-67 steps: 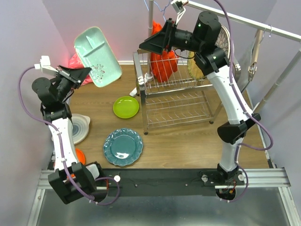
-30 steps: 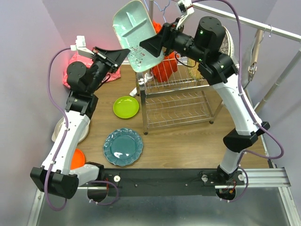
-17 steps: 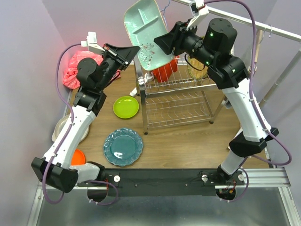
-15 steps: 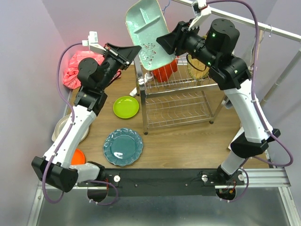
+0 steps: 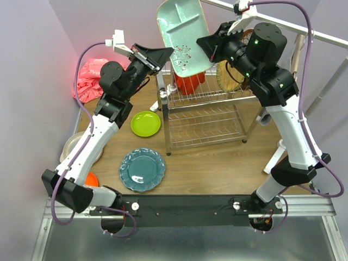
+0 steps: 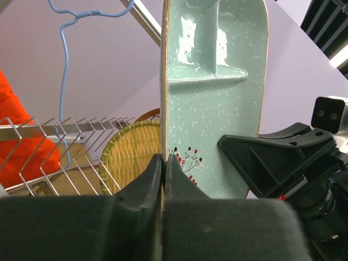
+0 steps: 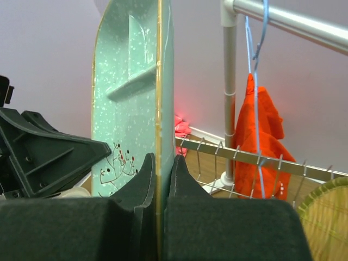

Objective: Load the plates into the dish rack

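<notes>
Holding the mint tray upright above the dish rack, carried up and across from lower on the left. Pinched on one long edge by the left gripper, on the other by the right gripper, only just clamped. Likely a handover before racking.

Robot lab cell: plain lilac partition walls, aluminium mounting rail, staged wooden tabletop.
</notes>
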